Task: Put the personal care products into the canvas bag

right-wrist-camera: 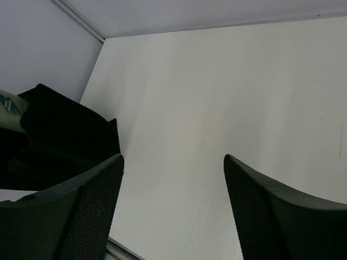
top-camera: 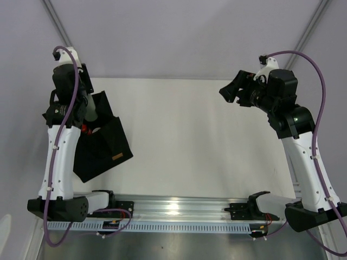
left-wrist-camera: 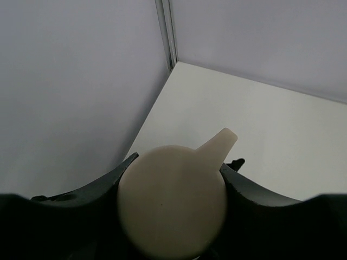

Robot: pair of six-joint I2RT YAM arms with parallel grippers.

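My left gripper [top-camera: 77,82] is shut on a bottle with a round cream cap [left-wrist-camera: 172,200] that has a short spout. The cap fills the space between the fingers [left-wrist-camera: 81,195], and the bottle's body shows below the gripper in the top external view. The gripper holds it over the upper edge of the black canvas bag [top-camera: 103,145], which lies at the table's left and has a tan label [top-camera: 115,157]. A small red bit [top-camera: 85,129] shows at the bag's mouth. My right gripper [top-camera: 230,89] is open and empty, raised over the far right of the table; it also shows in the right wrist view [right-wrist-camera: 173,158].
The white table [top-camera: 184,135] has walls at the back and left. The bag also shows at the left of the right wrist view [right-wrist-camera: 65,135], with a pale green printed item [right-wrist-camera: 8,105] behind it. A metal rail [top-camera: 179,208] runs along the near edge.
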